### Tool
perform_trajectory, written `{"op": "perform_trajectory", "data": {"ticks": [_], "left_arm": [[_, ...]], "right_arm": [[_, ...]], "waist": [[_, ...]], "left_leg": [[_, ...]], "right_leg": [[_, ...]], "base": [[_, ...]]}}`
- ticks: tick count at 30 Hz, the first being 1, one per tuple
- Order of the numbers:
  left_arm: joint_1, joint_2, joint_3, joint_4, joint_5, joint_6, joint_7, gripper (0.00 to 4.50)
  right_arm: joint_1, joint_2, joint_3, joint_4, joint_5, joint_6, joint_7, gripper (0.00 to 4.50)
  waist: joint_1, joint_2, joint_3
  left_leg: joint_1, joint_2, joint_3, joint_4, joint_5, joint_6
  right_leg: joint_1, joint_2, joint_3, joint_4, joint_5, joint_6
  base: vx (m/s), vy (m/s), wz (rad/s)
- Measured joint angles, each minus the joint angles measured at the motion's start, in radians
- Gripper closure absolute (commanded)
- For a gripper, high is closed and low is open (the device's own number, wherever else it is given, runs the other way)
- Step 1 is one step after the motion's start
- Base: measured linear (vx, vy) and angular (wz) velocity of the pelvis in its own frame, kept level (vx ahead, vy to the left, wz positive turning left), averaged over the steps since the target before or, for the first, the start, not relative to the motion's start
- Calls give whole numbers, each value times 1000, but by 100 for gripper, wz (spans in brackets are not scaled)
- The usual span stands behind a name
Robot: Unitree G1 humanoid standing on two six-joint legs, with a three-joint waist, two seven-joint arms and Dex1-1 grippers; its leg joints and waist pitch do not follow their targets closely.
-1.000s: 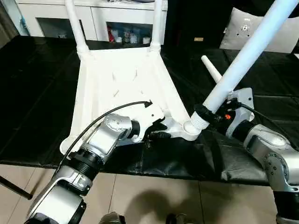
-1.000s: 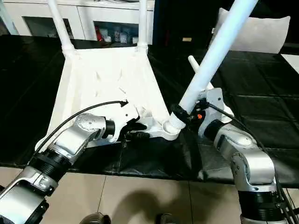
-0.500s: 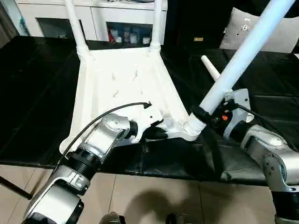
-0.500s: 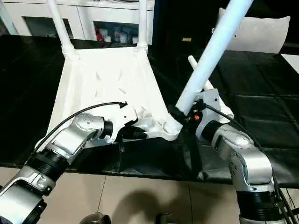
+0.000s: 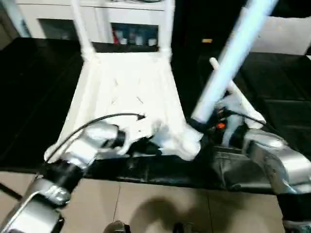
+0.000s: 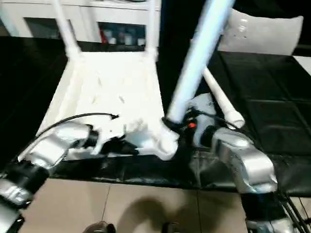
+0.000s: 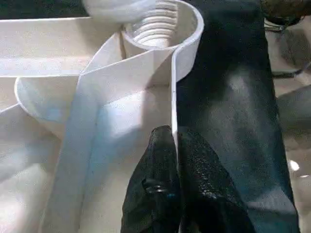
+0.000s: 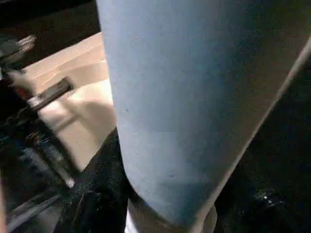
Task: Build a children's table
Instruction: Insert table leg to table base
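- Left eye view sets out the key relation: the leg (image 5: 232,58) held by the right gripper (image 5: 206,127) rises steeply from the near right corner socket (image 5: 187,143) of the table top (image 5: 124,90), its long axis leaning up and away toward the robot's right rather than standing square to the top.
- Its lower end sits at that socket, but these blurred head views do not tell how far it has gone in.
- Left wrist view shows ridged threads inside the socket (image 7: 160,29) with a white rounded end just above them, so I judge the leg is at the mouth and not yet fully seated.
- The top lies upside down on the black table cover (image 5: 252,170), ribs upward, with two legs (image 5: 80,24) already standing at its far corners and a spare leg (image 6: 221,99) lying on the cover to the right.
- The right gripper is clamped half-wide on the leg just above the socket, so it is the arm that turns or presses the leg.
- The left gripper (image 7: 174,160) is pinched tight on the thin edge wall of the top, just beside the same socket, bracing it.
- The coming move depends on bringing the leg's axis in line with the socket.
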Motion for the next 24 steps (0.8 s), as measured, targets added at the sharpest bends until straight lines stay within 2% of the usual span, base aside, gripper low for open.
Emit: {"op": "perform_trajectory", "data": {"ticks": [6, 14, 24], "left_arm": [[1, -1, 2, 8, 11, -13, 20, 450], [8, 1, 17, 11, 13, -19, 21, 450], [7, 3, 18, 16, 12, -28, 3, 450]], "right_arm": [[-2, -30, 42, -6, -9, 7, 65, 260], [-29, -49, 72, 36, -37, -9, 85, 260], [-38, -17, 58, 103, -28, -43, 109, 260]], "waist": [[0, -4, -1], [-8, -5, -1], [-9, -8, -4]], "left_leg": [[1, 0, 0, 1, 0, 0], [1, 0, 0, 2, 0, 0], [2, 0, 0, 2, 0, 0]], "right_leg": [[1, 0, 1, 0, 0, 0], [0, 0, 1, 0, 0, 0], [1, 0, 1, 0, 0, 0]], "base": [[0, 0, 0], [0, 0, 0], [0, 0, 0]]}}
